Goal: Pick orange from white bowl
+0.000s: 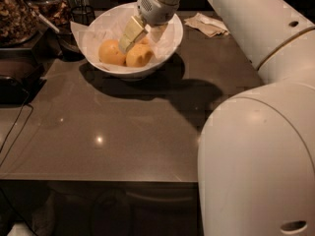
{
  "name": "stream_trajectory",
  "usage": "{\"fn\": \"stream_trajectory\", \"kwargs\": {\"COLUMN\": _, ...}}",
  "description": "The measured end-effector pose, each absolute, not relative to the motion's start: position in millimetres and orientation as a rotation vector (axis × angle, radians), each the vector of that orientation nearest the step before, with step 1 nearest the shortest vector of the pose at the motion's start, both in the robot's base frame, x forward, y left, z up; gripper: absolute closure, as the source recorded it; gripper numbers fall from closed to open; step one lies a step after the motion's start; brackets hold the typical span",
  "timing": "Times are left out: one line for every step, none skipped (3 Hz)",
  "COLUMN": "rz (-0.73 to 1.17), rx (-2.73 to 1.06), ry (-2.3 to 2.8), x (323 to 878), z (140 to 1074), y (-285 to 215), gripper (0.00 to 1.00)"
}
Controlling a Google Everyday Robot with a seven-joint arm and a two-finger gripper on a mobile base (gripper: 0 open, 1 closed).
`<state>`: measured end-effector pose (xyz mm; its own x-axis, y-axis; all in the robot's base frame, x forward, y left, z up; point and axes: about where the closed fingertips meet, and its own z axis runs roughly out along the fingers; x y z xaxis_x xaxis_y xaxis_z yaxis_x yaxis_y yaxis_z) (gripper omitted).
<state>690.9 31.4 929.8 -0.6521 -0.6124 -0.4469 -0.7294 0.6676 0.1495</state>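
Observation:
The white bowl (170,45) stands at the back of the dark table, lined with crumpled white paper. Two oranges lie in it side by side, one on the left (110,52) and one in the middle (139,56). A third orange (145,41) shows only as a sliver behind them. My gripper (144,36) reaches down into the bowl from above. It is open, with its fingers (130,33) on either side of the third orange, just above the other two.
A crumpled napkin (209,23) lies right of the bowl. Jars and a black wire holder (81,14) stand at the back left, and a dark box (17,80) sits at the left edge with a cable. My white arm (261,132) fills the right side.

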Motion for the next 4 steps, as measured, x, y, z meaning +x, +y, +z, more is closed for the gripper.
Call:
{"fn": "stream_trajectory", "kwargs": {"rz": 0.424, "rx": -1.064, "ry": 2.547, "x": 696, "z": 920, "y": 29, "gripper": 0.3}}
{"fn": "stream_trajectory", "kwargs": {"rz": 0.415, "rx": -1.063, "ry": 2.565, "x": 698, "z": 913, "y": 28, "gripper": 0.32}}
{"fn": "stream_trajectory", "kwargs": {"rz": 0.411, "rx": -1.065, "ry": 2.575, "x": 699, "z": 907, "y": 28, "gripper": 0.32}}
{"fn": "stream_trajectory", "kwargs": {"rz": 0.413, "rx": -1.067, "ry": 2.587, "x": 701, "z": 898, "y": 28, "gripper": 0.34}}
